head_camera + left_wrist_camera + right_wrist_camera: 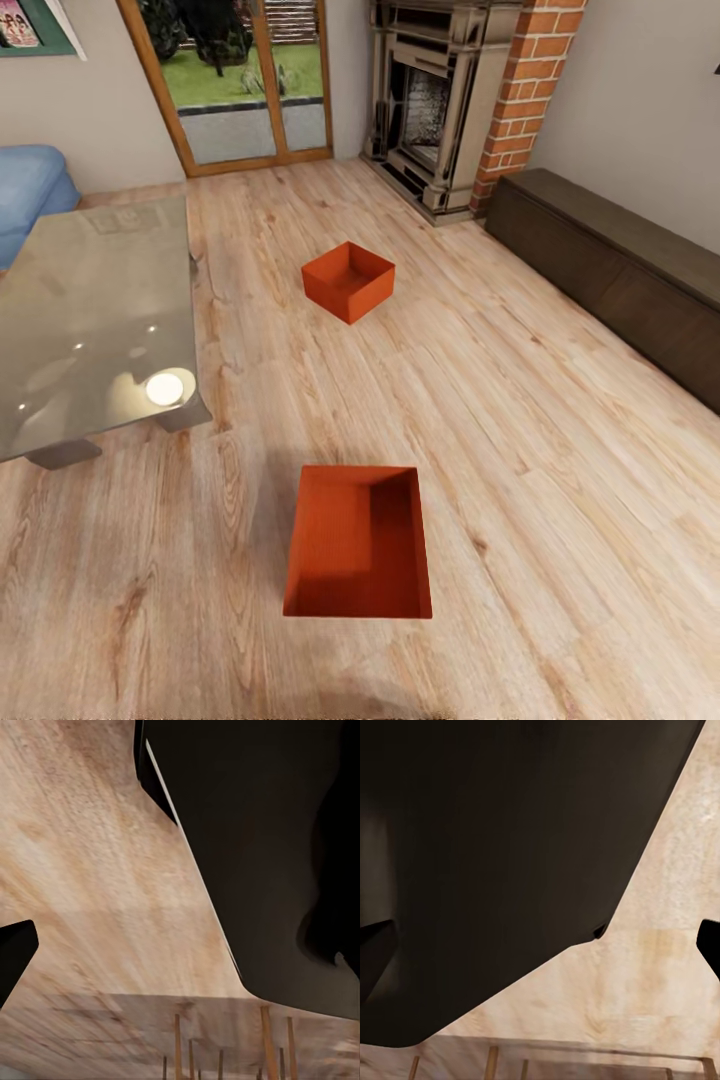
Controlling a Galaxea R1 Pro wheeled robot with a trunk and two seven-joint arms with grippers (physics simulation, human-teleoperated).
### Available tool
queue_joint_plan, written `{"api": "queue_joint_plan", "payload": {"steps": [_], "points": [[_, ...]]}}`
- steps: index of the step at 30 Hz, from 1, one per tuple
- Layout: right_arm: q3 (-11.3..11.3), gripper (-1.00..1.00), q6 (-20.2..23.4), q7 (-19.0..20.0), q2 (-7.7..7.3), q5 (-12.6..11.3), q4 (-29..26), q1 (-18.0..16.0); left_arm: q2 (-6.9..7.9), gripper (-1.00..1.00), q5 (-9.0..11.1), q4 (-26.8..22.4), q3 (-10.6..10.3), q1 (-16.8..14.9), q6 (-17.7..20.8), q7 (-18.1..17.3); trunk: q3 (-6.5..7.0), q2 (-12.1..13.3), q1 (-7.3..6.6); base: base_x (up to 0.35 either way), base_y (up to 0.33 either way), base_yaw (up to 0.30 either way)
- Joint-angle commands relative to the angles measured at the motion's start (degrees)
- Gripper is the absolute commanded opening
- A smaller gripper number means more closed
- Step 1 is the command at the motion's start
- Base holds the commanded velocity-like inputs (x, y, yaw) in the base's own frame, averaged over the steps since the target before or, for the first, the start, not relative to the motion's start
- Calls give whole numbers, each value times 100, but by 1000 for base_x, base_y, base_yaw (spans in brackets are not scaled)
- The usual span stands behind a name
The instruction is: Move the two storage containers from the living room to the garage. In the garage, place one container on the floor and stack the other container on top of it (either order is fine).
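Note:
Two orange-red storage containers without lids stand on the light wood plank floor [560,520] of the living room. The near container [358,545] sits square to me, just ahead and low in the head view. The far container [348,281] is turned cornerwise, further on toward the fireplace. Both look empty. My left gripper [180,960] hangs over the plank floor beside my dark body, one fingertip [15,960] showing at the frame's edge. My right gripper [540,960] has its fingertips [709,945] spread wide apart, holding nothing.
A glass coffee table [90,320] stands to the left, with a blue sofa [30,195] behind it. A brick fireplace [450,100] and a long dark cabinet [620,270] line the right side. Wood-framed glass doors [240,90] are at the back.

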Motion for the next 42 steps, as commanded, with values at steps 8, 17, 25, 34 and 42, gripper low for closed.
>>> {"api": "queue_joint_plan", "payload": {"steps": [8, 17, 25, 34, 42], "points": [[40, 100, -37, 30, 3, -62, 18, -5, -1, 100, 32, -6, 10, 0, 13, 4, -77, -1, 0, 0, 0, 0], [40, 100, -39, 31, 3, -63, 18, -5, -1, 100, 32, -6, 10, 0, 13, 4, -159, -1, 0, 0, 0, 0], [40, 100, -58, 30, 2, -63, 18, -5, -1, 100, 32, -6, 10, 0, 13, 4, -233, -1, 0, 0, 0, 0], [40, 100, -69, 31, 1, -63, 18, -5, -1, 100, 32, -6, 10, 0, 13, 4, -316, -1, 0, 0, 0, 0], [30, 100, -78, 31, -2, -92, 18, -5, -1, 100, 32, -6, 8, 0, 13, 4, -367, -1, 0, 0, 0, 0]]}}
